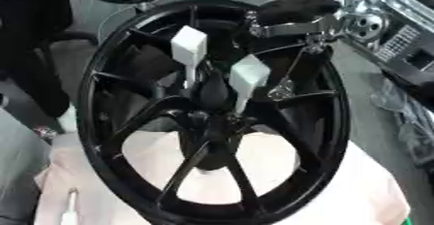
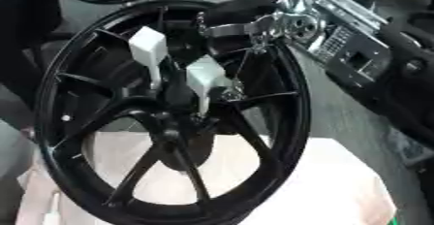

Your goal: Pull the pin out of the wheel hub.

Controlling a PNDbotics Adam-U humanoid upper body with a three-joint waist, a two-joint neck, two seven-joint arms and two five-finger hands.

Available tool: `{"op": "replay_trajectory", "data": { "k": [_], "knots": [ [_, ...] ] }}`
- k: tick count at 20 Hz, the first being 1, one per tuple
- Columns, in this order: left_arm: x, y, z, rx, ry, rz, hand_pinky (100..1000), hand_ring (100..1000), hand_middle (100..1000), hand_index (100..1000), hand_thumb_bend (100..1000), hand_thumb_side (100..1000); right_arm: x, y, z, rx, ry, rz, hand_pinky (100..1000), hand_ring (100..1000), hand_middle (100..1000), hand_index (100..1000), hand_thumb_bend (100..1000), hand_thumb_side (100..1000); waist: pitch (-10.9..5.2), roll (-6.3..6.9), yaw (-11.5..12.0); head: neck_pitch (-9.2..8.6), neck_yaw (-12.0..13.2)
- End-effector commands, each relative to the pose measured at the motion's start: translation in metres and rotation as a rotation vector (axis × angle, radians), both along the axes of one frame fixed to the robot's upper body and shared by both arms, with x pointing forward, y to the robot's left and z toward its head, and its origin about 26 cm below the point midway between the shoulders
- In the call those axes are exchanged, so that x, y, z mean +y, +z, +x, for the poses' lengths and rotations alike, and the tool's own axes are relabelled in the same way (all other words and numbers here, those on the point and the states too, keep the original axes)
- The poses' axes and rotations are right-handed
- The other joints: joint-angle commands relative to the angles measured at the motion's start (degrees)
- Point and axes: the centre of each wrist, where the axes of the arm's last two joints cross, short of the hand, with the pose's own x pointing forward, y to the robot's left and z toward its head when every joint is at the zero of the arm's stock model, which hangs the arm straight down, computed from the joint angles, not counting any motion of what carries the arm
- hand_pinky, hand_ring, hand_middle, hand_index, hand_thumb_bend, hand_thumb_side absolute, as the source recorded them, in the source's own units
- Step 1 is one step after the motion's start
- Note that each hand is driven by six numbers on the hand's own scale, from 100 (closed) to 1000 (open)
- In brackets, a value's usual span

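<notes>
A: Which step is this looking like?

B: The approach, I'd judge. The wheel hub (image 1: 212, 122) is lying flat on a pale cloth (image 1: 356, 190), and two white-headed pins (image 1: 188, 44) (image 1: 248, 75) are sticking up out of its centre. The right hand (image 1: 297, 10) is reaching in at the rim's upper right; its dark fingers are beside the right-hand pin, and I cannot tell whether they are curling round anything. Neither pin is being touched.

A: So next?

B: The hand is needing to come down and left between the spokes, close on one white head, and draw it along its shaft.

A: Are the views differing?

B: The right eye view is showing more of the silver forearm (image 2: 356, 40); the left eye view is showing more cloth. The left hand is showing nowhere.
</notes>
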Motion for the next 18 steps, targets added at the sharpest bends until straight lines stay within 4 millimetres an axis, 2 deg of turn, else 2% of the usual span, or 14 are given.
{"op": "replay_trajectory", "data": {
  "k": [1,7,18],
  "knots": [
    [0.002,0.009,-0.001,-0.028,-0.001,0.018,765,780,768,770,477,606,-0.004,0.014,-0.001,-0.026,-0.014,0.047,782,598,390,511,259,100,-1.15,0.49,-0.02,-0.64,0.08],
    [0.002,0.009,-0.001,-0.027,0.001,0.02,766,781,770,770,475,606,-0.007,0.022,-0.006,-0.035,-0.028,0.083,771,574,358,480,402,100,-1.44,0.64,-0.2,-0.49,0.08],
    [0.005,0.009,-0.002,-0.024,0.005,0.026,768,783,772,771,470,607,-0.024,0.058,-0.034,-0.087,-0.027,0.138,770,565,349,471,393,100,-2.11,0.66,-0.88,-0.59,0.24]
  ]
}}
